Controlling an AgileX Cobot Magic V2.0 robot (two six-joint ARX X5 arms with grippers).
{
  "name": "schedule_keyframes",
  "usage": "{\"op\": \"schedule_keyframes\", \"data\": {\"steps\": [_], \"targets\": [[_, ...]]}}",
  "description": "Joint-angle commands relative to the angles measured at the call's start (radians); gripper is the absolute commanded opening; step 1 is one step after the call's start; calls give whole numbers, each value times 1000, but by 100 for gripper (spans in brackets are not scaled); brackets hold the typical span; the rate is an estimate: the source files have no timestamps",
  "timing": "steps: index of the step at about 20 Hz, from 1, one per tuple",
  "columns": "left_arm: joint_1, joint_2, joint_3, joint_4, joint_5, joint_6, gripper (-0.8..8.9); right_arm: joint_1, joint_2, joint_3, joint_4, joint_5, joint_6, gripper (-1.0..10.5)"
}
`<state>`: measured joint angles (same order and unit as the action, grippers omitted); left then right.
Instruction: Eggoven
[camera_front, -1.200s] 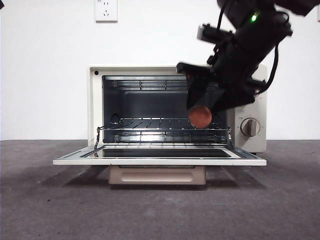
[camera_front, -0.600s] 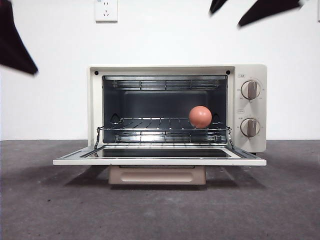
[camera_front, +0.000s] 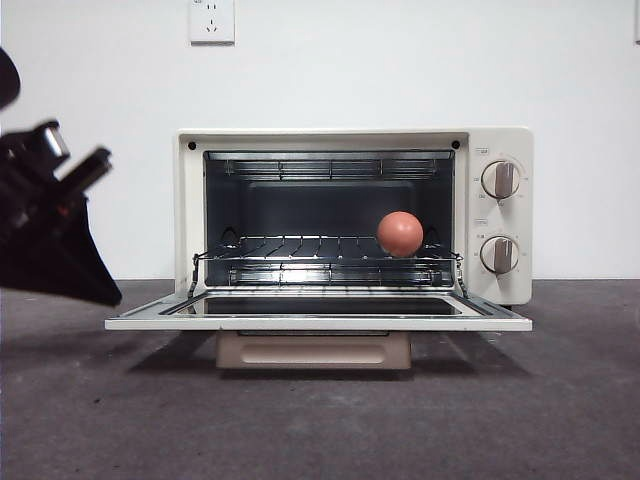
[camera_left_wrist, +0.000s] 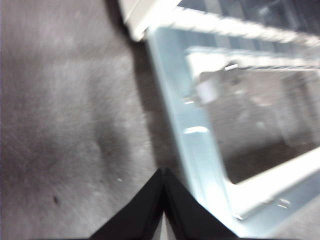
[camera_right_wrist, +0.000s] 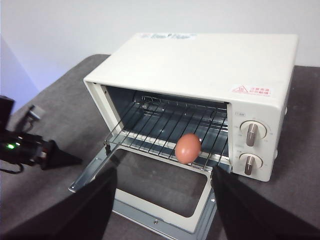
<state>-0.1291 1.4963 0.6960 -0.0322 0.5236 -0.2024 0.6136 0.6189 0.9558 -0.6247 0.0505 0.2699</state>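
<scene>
One small reddish-brown egg (camera_front: 400, 233) already resting right of centre on the wire rack (camera_front: 300, 247) inside the cream boxy toaster oven (camera_front: 330, 140), so probably door-closing next: left gripper (camera_left_wrist: 164, 172), jaws pressed together and empty, low beside the dropped glass door (camera_front: 318, 322); right gripper (camera_right_wrist: 162, 200) partly open, empty, drawn back.

I see the reddish-brown egg (camera_front: 400, 233) resting on the wire rack toward its right front, inside my cream toaster oven (camera_front: 355, 215). Its glass door (camera_front: 318, 313) lies folded down flat, and both knobs sit on the right panel.

Reddish-brown egg (camera_front: 400, 234), cream oven (camera_front: 330, 140)
</scene>
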Motion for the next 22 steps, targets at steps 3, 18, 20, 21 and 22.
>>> {"op": "schedule_keyframes", "data": {"steps": [3, 18, 20, 21, 22], "targets": [[-9, 99, 4, 96, 23, -27, 6, 7, -9, 21, -3, 3, 11, 306], [-53, 157, 4, 152, 190, -53, 6, 7, -7, 21, -6, 7, 12, 306], [-45, 157, 5, 200, 228, -92, 6, 7, -7, 21, -6, 7, 12, 306], [-40, 157, 5, 234, 242, -120, 6, 7, -7, 21, -6, 7, 12, 306], [-34, 157, 6, 268, 256, -151, 6, 7, -7, 21, -7, 7, 13, 306]]}}
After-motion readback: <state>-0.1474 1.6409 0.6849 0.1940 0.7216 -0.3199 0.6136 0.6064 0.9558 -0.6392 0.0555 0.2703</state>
